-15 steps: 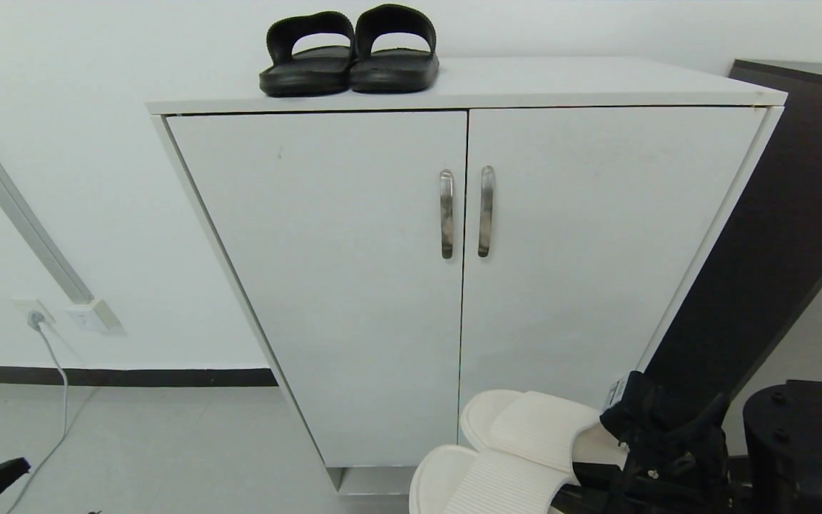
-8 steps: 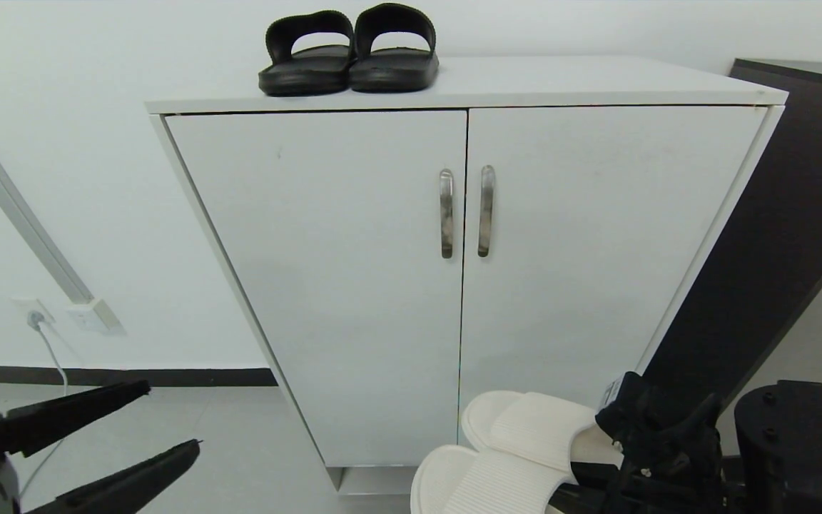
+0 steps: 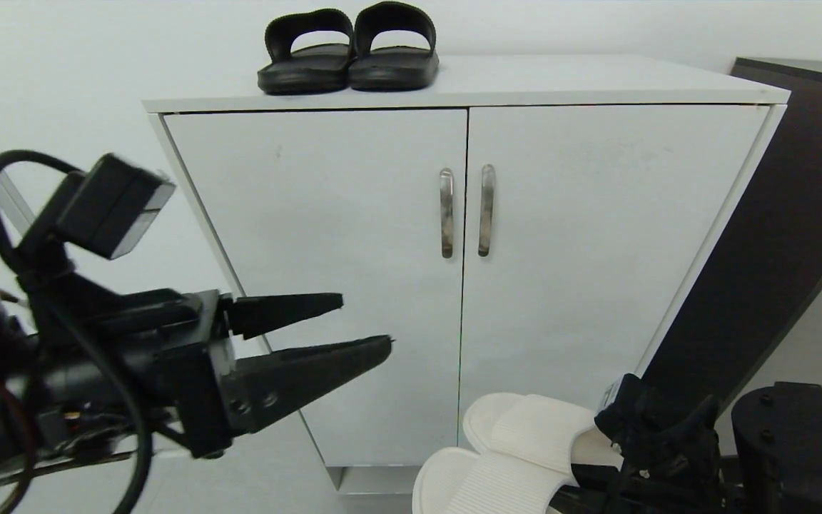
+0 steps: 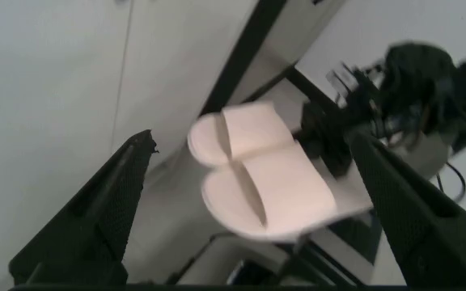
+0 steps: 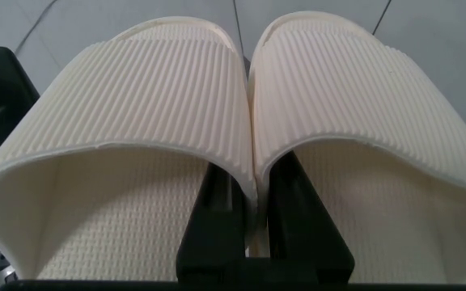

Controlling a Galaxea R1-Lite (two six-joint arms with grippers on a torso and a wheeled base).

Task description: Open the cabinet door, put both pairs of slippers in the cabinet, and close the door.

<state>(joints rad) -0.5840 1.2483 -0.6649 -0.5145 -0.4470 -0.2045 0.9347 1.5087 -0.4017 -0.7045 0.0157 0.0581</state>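
The white cabinet (image 3: 596,78) is seen from the front with its left door (image 3: 340,214) and right door (image 3: 596,235) both closed. The two metal handles (image 3: 446,213) are set upright side by side at the seam. The black slippers (image 3: 386,71) are placed as a pair on the cabinet's top, toward its left end. The left hand (image 3: 364,321) is held in the air in front of the left door, spread wide and pointed toward the seam. It is lower than the handles and apart from them; whether the door is touched cannot be told. The white slippers (image 3: 525,442) are held low before the foot of the right door. The right hand (image 5: 249,202) is clamped on this pair: one of its fingers (image 5: 209,234) is set inside each slipper, and the two inner walls are pinched between them, so the slippers are kept side by side and touching. A dark panel (image 3: 775,235) is seen just beside the cabinet's right side.
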